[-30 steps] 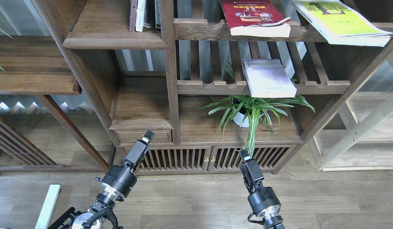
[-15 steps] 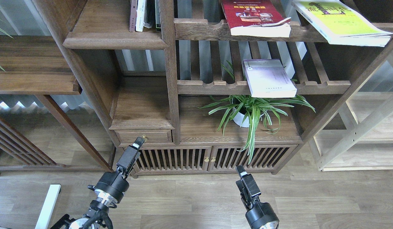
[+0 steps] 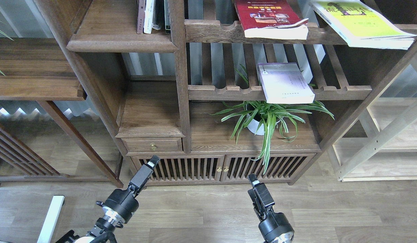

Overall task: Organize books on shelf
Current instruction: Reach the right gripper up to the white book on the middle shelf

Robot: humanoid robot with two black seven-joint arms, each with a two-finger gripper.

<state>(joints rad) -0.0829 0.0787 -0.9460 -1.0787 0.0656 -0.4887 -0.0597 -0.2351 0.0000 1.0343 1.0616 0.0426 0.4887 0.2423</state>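
The dark red book lies on the upper slatted rack, its front end overhanging the rail. The yellow-green book lies askew at the top right, also overhanging. The pale lavender book lies on the lower slatted rack above a plant. The solid dark-brown shelf with a rounded lip is at the top left, with narrow upright volumes at its back right. My left gripper and right gripper are low, in front of the cabinet doors, empty and far below the books. Each shows as one dark bar.
A potted spider plant stands on the cabinet top under the lavender book. A small drawer and slatted cabinet doors are just beyond my grippers. A pale wood shelving unit stands at the right. A white bar lies on the floor.
Both arms have pulled down and back from the cabinet front. The left gripper dropped from drawer height to the doors, and the right gripper dropped away from the plant's leaves. The books have not moved.
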